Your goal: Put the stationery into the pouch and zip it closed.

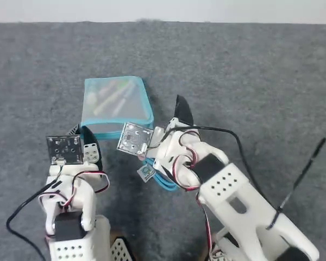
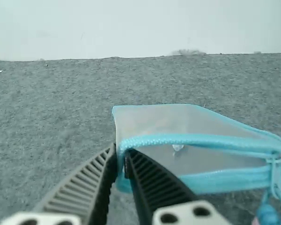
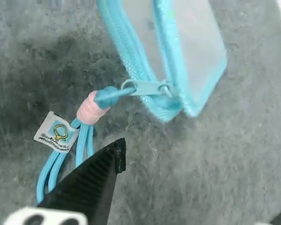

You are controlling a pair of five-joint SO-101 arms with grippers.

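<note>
The translucent pouch (image 1: 117, 103) with turquoise edging lies on the grey mat with coloured stationery (image 1: 113, 95) showing through it. My left gripper (image 2: 121, 165) is shut on the zip edge at the pouch's (image 2: 187, 136) near left corner. The zipper pull (image 3: 145, 87) sits close to the pouch's (image 3: 182, 42) other near corner. A pink bead (image 3: 90, 106), a turquoise cord (image 3: 61, 161) and a small tag (image 3: 57, 132) trail from the pull. My right gripper (image 3: 201, 185) stands open well above the mat beside the cord, holding nothing, one finger (image 3: 96, 176) close to the cord loop.
Grey felt mat (image 1: 250, 70) covers the whole table, with bare room to the right of and behind the pouch. A black cable (image 1: 301, 174) runs along the right arm. The tag (image 1: 146, 173) lies between the two arms.
</note>
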